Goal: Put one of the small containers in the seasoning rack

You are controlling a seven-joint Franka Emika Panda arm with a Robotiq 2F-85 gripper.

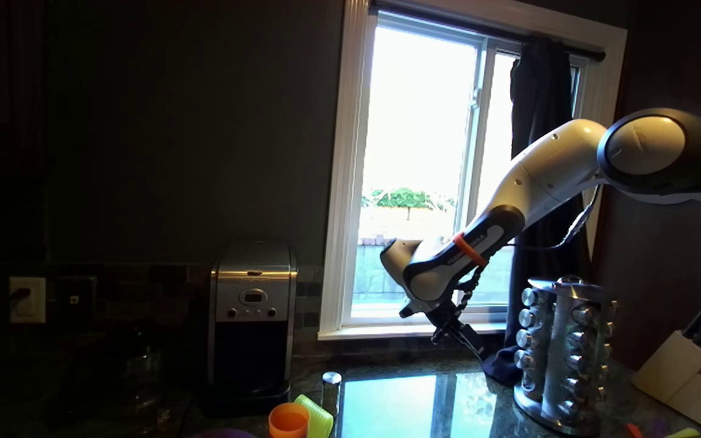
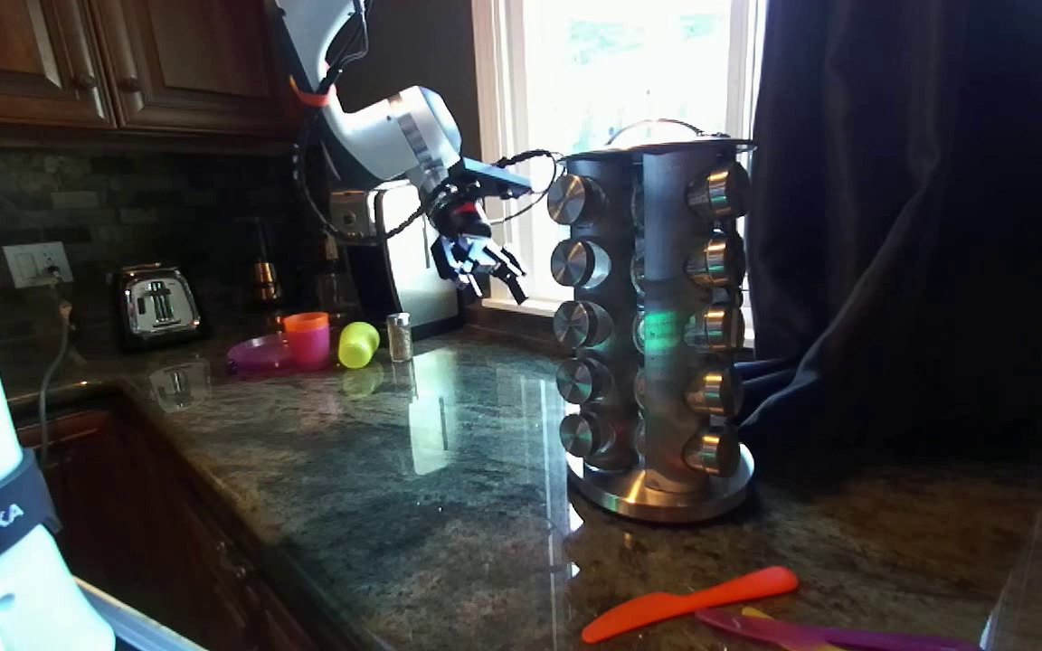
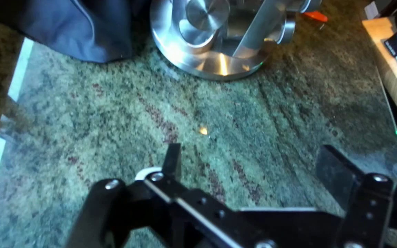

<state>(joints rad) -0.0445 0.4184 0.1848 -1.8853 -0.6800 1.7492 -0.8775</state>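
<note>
Clearly, fingers [image 3: 336,175] spread wide & empty, w/ seasoning rack [image 3: 215,63] cut off at wrist view's top.

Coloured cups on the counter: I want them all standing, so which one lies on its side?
The yellow-green cup, beside the small container; the orange cup and pink cup stand upright, stacked together.

In both exterior views my gripper [image 2: 499,285] hangs above the counter [image 2: 467,434], between the small container [image 2: 401,340] on the left and the seasoning rack [image 2: 664,312] on the right. Cups [image 2: 309,344] sit just left of the small container.
</note>
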